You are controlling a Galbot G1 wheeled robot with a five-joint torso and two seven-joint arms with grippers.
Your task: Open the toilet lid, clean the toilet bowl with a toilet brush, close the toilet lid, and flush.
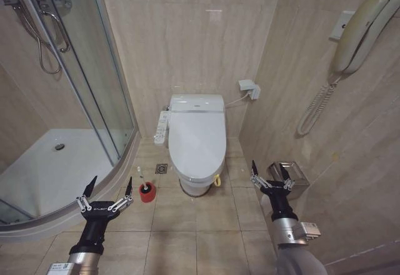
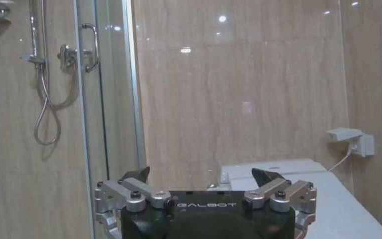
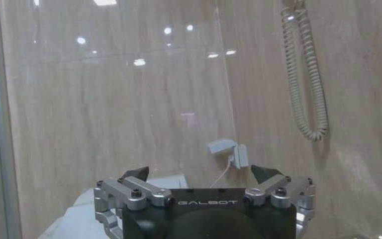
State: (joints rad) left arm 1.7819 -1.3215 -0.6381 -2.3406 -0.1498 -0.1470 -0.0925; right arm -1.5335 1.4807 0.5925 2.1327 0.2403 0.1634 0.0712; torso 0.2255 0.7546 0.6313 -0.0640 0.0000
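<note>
The glossy white oval plastic toilet lid (image 1: 197, 139) lies shut over the bowl against the far beige tiled wall (image 1: 187, 37), a small yellow loop strap (image 1: 217, 180) hanging at its front right rim. The thin white-handled toilet brush (image 1: 143, 184) stands in its small red cup holder (image 1: 147, 193) on the tiled floor (image 1: 206, 225), just left of the toilet's base and near the curved edge of the glass shower enclosure (image 1: 94, 81). The left gripper (image 1: 105, 190) hovers higher than the toilet lid, jaws spread, holding nothing. The right gripper (image 1: 270, 171) hangs to the toilet's right, close to the side wall, jaws likewise spread. Bare floor lies open in front of the toilet and brush.
</note>
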